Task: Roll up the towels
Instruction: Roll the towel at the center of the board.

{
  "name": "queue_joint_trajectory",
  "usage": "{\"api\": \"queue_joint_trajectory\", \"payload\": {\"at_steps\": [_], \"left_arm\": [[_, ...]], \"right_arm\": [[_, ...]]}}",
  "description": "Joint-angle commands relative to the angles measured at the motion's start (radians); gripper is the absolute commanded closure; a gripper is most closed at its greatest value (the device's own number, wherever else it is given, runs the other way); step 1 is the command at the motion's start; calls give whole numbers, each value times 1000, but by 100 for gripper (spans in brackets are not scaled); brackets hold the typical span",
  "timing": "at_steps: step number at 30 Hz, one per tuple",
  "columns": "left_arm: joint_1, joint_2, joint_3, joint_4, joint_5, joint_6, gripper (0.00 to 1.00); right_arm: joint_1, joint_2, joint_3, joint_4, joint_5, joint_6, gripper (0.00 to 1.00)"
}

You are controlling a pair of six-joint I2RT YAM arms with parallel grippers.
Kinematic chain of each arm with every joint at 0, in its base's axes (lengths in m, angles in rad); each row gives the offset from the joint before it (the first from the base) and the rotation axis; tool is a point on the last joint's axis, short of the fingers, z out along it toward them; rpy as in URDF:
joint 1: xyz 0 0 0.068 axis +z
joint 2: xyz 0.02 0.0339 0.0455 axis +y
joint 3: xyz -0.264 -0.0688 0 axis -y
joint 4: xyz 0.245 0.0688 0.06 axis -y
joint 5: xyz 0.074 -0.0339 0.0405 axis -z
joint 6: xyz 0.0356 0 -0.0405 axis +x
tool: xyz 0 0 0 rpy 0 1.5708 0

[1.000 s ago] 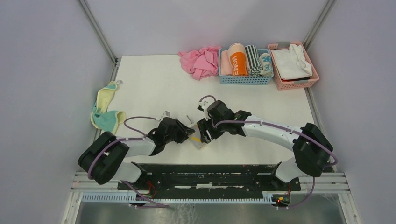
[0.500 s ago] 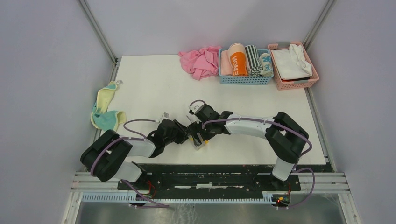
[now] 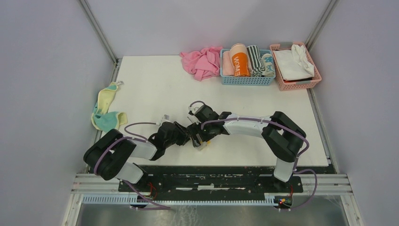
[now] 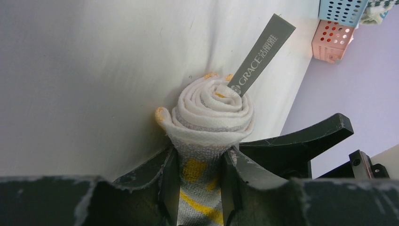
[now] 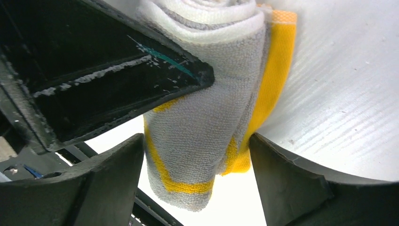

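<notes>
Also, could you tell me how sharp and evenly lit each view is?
Top external: soft even light, sharp throughout, faint shadows. Left wrist: the grey towel is crisp, the left hand dark in the foreground. Right wrist: towel weave sharp, the right hand dark against the bright table.

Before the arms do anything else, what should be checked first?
1. Grey towel rolled into a tight spiral: ok.
2. Left gripper clamped on the roll: ok.
3. Right gripper pressing the towel: cannot tell; its fingers flank it.
4. Label tag tucked in: not ok, sticks out.
5. Room in blue basket: cannot tell.
6. Yellow towel rolled: not ok, lies crumpled.
</notes>
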Motion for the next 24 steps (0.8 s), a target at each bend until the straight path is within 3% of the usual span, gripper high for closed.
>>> {"api": "queue_joint_trajectory", "payload": {"at_steps": [1,13,19,24], "left_arm": [[-1,29,-35,-128,-38,-5,61],[-1,64,-32,-104,-24,-13,62],[-1,121,-55,9,2,-40,60],[13,152,-50,59,19,-48,54]], "right_arm": [[7,24,50,-79,77,-6,11],[71,154,55,-134,71,-24,27],[79,186,50,-175,107,-35,49],[79,134,54,-237,184,-56,76]]}}
